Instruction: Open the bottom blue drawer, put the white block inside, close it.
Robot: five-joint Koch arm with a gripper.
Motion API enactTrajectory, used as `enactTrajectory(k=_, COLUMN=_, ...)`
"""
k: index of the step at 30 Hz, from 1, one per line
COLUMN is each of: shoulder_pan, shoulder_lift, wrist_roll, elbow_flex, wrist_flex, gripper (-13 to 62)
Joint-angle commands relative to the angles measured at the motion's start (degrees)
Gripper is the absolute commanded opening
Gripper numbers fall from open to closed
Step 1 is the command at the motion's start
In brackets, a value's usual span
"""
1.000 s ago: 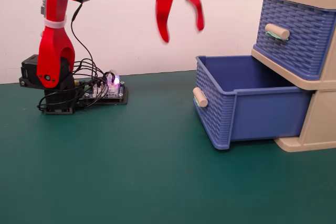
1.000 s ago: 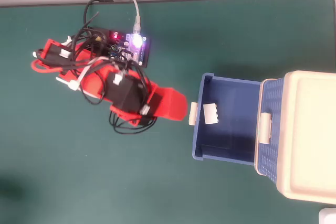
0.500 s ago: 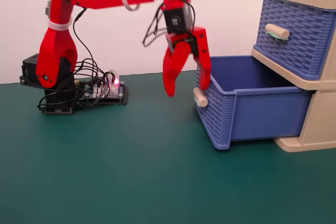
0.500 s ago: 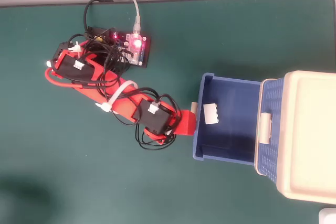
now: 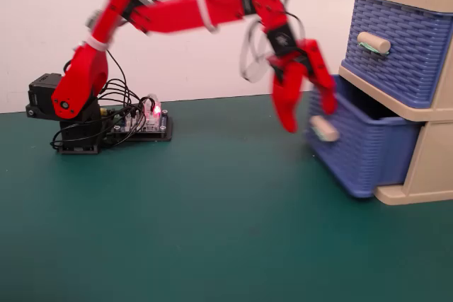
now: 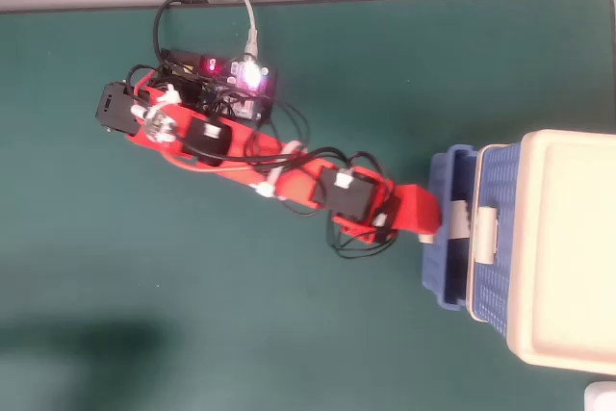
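Now claw (image 5: 308,119) spread beside handle (image 5: 324,129) of pulled-out bottom blue drawer (image 5: 364,152).

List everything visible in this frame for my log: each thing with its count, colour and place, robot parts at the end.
cabinet frame: 1, beige, right edge of the fixed view, on the table.
upper drawer: 1, blue with beige handle, shut, top slot.
bottom blue drawer: 1, blue with beige handle, pulled out towards the arm.
white block: 1, white; a small pale piece inside the open drawer in the overhead view, probably this; blurred.
table: 1, dark green surface.
controller board: 1, with lit red and white lights, beside the arm base.
arm base: 1, black and red, left in the fixed view.
gripper: 1, red, at the open drawer's front edge, jaws apart, motion-blurred.
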Motion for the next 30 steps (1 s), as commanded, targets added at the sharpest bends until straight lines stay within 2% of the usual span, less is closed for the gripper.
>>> enactTrajectory(k=1, shoulder_pan=-1.4, shoulder_lift=-2.7, wrist_roll=1.1, elbow_flex=-7.4, wrist_flex=-6.2, gripper=34.4)
enactTrajectory(k=7, shoulder_pan=-1.5, shoulder_lift=-10.9, wrist_roll=1.1, elbow_flex=-19.4, wrist_flex=-8.3, gripper=34.4)
enactTrajectory(k=11, shoulder_pan=-1.1, shoulder_lift=-9.7, wrist_roll=1.3, elbow_flex=-21.7, wrist_flex=-2.8, gripper=34.6)
enactTrajectory(k=17, shoulder_pan=1.6, shoulder_lift=11.9, wrist_roll=2.5, elbow_flex=-22.1, wrist_flex=23.3, gripper=34.2)
enactTrajectory(k=19, shoulder_pan=5.3, shoulder_lift=22.3, wrist_roll=2.0, elbow_flex=-21.7, wrist_flex=29.4, gripper=34.2)
enactTrajectory(k=23, shoulder_pan=17.4, shoulder_lift=36.0, wrist_roll=1.6, elbow_flex=-18.6, wrist_flex=37.7, gripper=34.2)
enactTrajectory(k=26, shoulder_pan=27.6, shoulder_lift=42.2, wrist_roll=-2.6, elbow_flex=-9.7, wrist_flex=40.2, gripper=34.2)
enactTrajectory(k=30, shoulder_pan=44.1, shoulder_lift=51.8, wrist_roll=-18.7, elbow_flex=13.5, wrist_flex=39.5, gripper=34.1)
